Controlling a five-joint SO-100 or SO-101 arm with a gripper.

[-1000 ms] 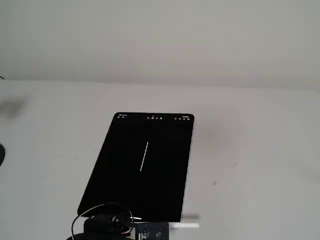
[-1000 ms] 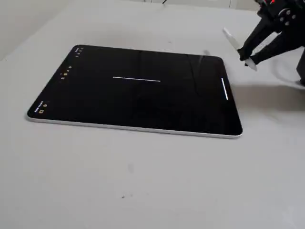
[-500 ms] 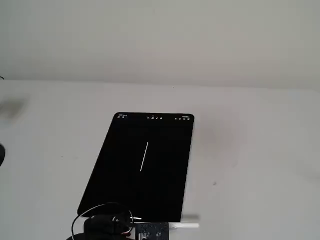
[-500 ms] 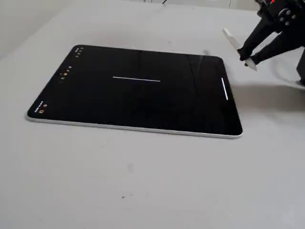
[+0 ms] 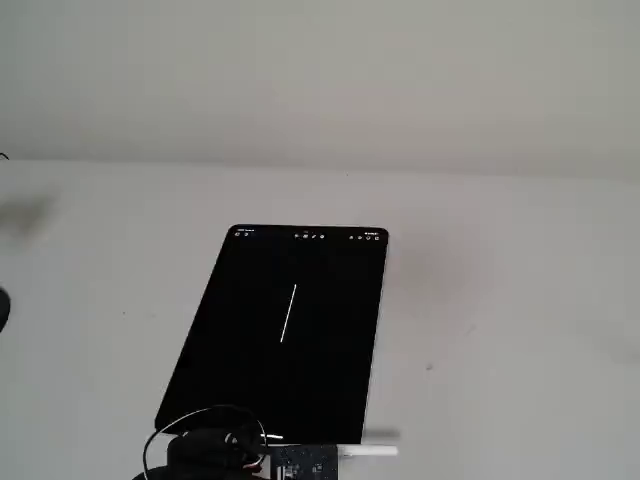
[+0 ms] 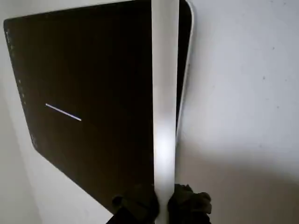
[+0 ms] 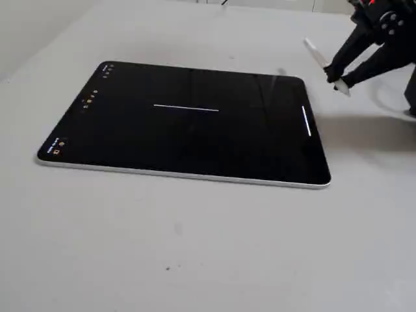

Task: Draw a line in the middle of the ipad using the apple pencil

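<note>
Right now the gripper (image 7: 339, 78) is closed on the apple pencil (image 7: 320, 61), its two black fingers (image 7: 354, 51) pinching the white shaft near its lower end. In a fixed view the pencil is tilted and held in the air just off the ipad's (image 7: 130, 143) right-hand short edge, near the far right corner, not touching the screen. The wrist view shows the same grip from behind: the apple pencil (image 6: 164, 93) runs straight up the picture from between the dark fingers (image 6: 138, 205), crossing in front of the ipad (image 6: 93, 70) close to its pale edge. The ipad lies flat on the grey table (image 7: 208, 247). The line (image 7: 186, 107) sits about the middle of the black screen, a thin white stroke along the tablet's length, well apart from the pencil tip. In a fixed view from the other end, the line (image 5: 288, 313) shows mid-screen on the ipad (image 5: 330, 380), and the gripper (image 5: 300, 462) is at the near short edge, with the apple pencil (image 5: 368, 451) poking out sideways
</note>
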